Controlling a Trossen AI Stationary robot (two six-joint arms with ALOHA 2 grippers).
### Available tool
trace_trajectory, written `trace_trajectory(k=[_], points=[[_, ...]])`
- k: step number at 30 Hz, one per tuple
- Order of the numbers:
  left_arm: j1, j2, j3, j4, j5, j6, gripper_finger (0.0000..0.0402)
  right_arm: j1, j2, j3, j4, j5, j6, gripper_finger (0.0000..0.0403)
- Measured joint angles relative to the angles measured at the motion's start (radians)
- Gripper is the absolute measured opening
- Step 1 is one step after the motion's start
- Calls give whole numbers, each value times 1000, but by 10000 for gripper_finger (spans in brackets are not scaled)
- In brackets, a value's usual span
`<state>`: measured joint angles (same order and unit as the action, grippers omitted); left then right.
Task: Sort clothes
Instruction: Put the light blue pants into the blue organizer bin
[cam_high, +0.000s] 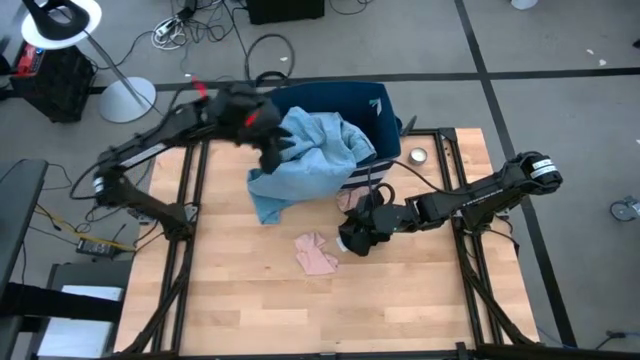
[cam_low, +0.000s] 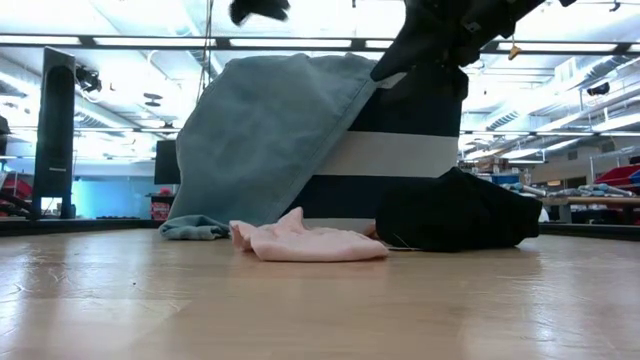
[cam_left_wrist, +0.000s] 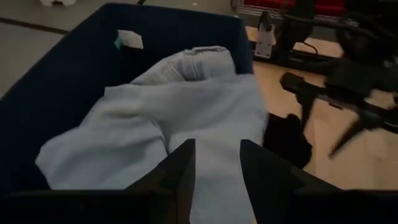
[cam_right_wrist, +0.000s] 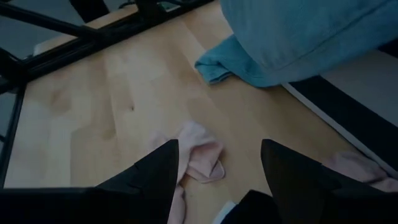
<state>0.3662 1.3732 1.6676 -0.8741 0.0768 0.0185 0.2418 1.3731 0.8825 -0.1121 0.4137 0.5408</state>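
Note:
A light blue denim piece (cam_high: 310, 150) lies in the navy bin (cam_high: 372, 100). It drapes over the bin's near wall, and its lower end rests on the table (cam_low: 195, 228). My left gripper (cam_left_wrist: 214, 165) is open just above it, clear of it in the low view (cam_low: 258, 10). A pink garment (cam_high: 316, 253) lies flat on the table. A black garment (cam_low: 455, 210) lies against the bin's front. My right gripper (cam_right_wrist: 217, 168) is open and empty, raised above the black garment and looking over the pink one (cam_right_wrist: 199, 152).
A second pinkish piece (cam_right_wrist: 360, 168) lies at the foot of the bin. A small round metal thing (cam_high: 417, 155) sits on the table to the right of the bin. Bare wood (cam_high: 250, 310) spreads over the table's near half.

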Motion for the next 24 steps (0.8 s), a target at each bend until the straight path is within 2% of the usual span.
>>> trace_trajectory(k=[8,17,24], points=[[-124,-266,-282,44,-159,-108,131,7,0,0,-21,17,36,229],[-174,-547,-667,177,-186,-275,130,5,3,-4,-17,17,38,229],[-173,-625,-837,180,-203,-357,130,-32,59,-131,125,32,69,229]])
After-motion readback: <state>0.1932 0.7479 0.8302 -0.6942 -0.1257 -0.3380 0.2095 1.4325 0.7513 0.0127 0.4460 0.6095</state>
